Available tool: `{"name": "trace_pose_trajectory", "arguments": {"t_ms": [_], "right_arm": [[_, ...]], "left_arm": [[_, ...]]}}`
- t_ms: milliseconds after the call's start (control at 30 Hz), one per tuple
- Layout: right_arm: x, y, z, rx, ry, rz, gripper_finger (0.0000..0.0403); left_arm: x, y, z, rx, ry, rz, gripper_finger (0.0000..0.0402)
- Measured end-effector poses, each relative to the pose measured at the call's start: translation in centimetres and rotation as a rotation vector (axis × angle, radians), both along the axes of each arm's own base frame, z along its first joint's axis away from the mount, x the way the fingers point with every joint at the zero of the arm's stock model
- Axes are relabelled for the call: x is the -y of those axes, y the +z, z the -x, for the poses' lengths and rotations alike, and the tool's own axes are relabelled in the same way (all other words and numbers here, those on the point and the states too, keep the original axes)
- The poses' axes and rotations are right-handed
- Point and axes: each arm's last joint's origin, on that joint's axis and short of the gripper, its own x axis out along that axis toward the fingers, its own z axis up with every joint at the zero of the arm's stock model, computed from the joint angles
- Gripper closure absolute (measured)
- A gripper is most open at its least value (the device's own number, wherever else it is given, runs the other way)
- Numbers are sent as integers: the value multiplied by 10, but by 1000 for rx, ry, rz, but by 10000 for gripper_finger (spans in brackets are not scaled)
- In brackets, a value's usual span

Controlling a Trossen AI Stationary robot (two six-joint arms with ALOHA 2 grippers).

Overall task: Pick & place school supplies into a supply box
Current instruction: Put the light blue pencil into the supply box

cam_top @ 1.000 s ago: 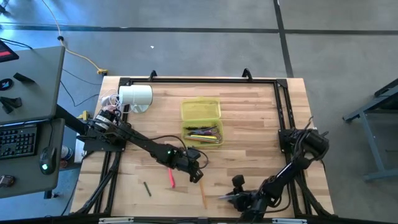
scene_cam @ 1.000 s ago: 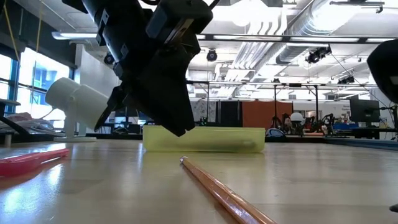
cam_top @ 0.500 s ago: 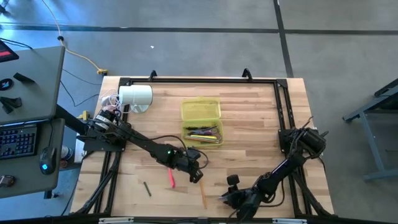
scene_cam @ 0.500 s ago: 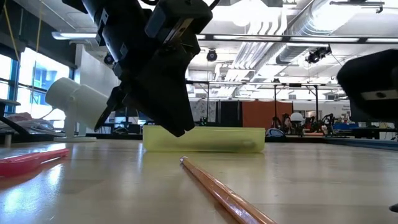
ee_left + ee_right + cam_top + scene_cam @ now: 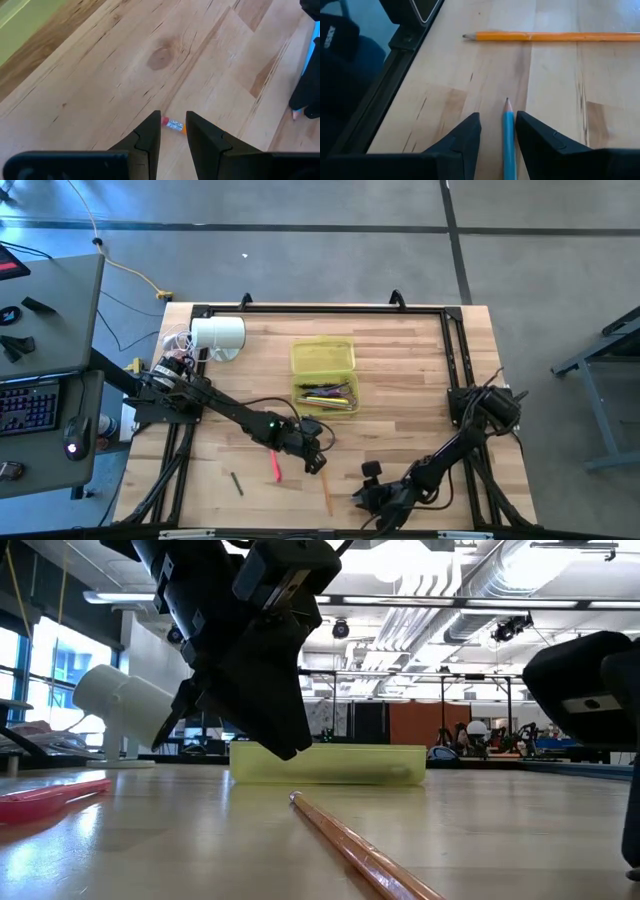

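My left pincer (image 5: 318, 461) hangs just over the pale wooden worktop (image 5: 420, 380), its fingers (image 5: 150, 135) parted a little and clasping nothing; between their tips lies the eraser end of a long orange wooden pencil (image 5: 174, 125), which runs on from there toward the near edge. A short pink pen (image 5: 275, 466) lies just beside this pincer, and a small dark pen (image 5: 237, 482) farther out on the same side. The shallow translucent yellow-green plastic supply box (image 5: 323, 358) sits a little way beyond it, with a bundle of coloured pens (image 5: 326, 394) at the box's nearer end. My right pincer (image 5: 366, 499) is low at the near edge, fingers (image 5: 465, 137) apart, with a light blue pencil (image 5: 508, 135) lying between them, not squeezed. Just ahead of them, the orange pencil lies crosswise.
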Motion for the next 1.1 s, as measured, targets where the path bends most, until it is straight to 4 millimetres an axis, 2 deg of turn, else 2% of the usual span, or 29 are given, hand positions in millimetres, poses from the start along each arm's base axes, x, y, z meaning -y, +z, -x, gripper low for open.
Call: {"name": "trace_pose_trajectory", "arguments": {"t_ms": [300,600,933,1100], "right_arm": [[-13,-4,15,65,-56,36,284],[-30,-29,35,195,-191,76,284],[-35,-42,40,277,-314,-15,284],[-39,-51,42,363,-324,15,284]], "left_arm": [[0,0,0,-6,-1,-2,275],[0,0,0,-2,1,-4,275],[0,0,0,4,4,-6,275],[0,0,0,5,5,-6,275]]}}
